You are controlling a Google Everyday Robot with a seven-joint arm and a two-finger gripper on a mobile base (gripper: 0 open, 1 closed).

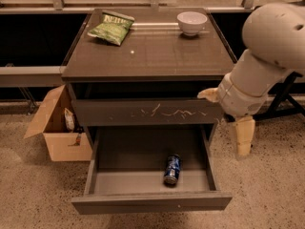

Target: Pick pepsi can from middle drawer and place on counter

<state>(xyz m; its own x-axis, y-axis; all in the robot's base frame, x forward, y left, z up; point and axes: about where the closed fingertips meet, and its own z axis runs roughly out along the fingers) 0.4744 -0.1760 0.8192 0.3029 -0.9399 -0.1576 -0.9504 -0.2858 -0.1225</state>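
The pepsi can, blue with silver ends, lies on its side in the open middle drawer, right of centre near the front panel. The counter is the glossy grey-brown top of the cabinet. My gripper hangs at the cabinet's right side, level with the scratched drawer front, above and to the right of the can. Its beige fingers stand apart and hold nothing. One finger points down and the other points left at the cabinet's corner.
A green chip bag and a white bowl sit at the back of the counter. The closed drawer front with white scratches is above the open drawer. An open cardboard box stands on the floor at left.
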